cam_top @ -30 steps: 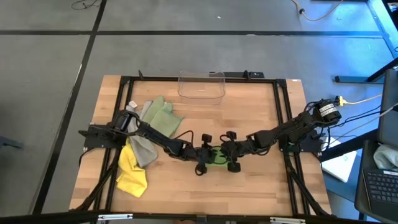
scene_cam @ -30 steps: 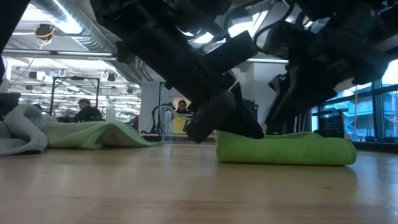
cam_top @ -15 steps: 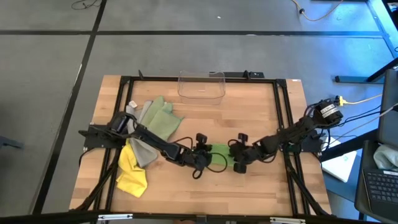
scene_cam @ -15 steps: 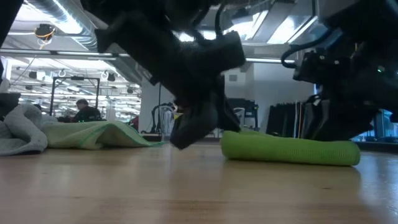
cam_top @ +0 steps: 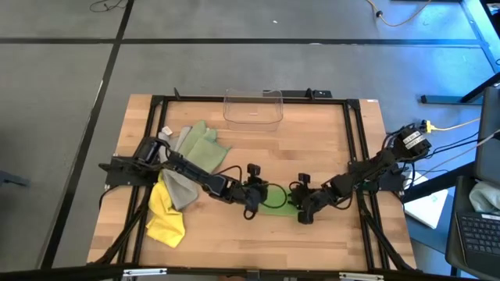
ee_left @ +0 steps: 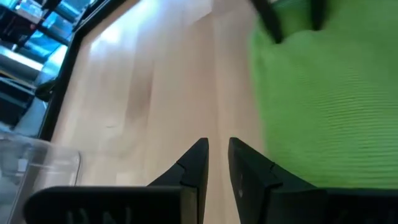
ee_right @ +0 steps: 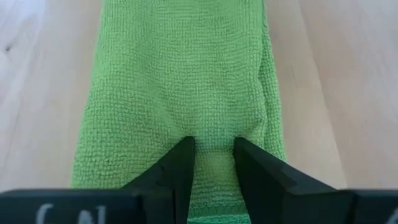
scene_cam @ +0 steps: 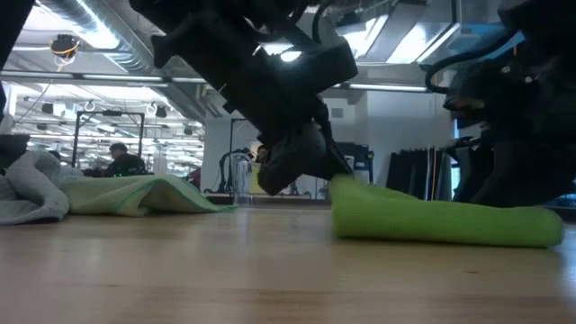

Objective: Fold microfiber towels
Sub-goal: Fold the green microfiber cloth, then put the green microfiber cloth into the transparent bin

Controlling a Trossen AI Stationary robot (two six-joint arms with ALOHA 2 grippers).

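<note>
Near the table's [cam_top: 328, 140] middle lies the bright green folded microfiber towel [cam_top: 275, 197]. Right hand [ee_right: 211, 163] is clamped on its edge; left hand [ee_left: 216, 163], fingers nearly together, holds nothing beside it. Yellow, sage and grey soft cloths [cam_top: 183, 172] pile toward the left edge. At the far edge, a clear plastic bin [cam_top: 253, 108] holds nothing visible.

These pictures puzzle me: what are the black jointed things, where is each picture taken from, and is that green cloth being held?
They are two robot arms at a wooden table. One camera looks down from above, one sits at tabletop height, and one rides on each wrist. The right gripper pinches an edge of the folded bright green microfiber towel. The left gripper is beside that towel, nearly closed, holding nothing. Yellow, grey and pale sage green towels lie heaped at the left; a clear plastic bin stands at the back.
</note>
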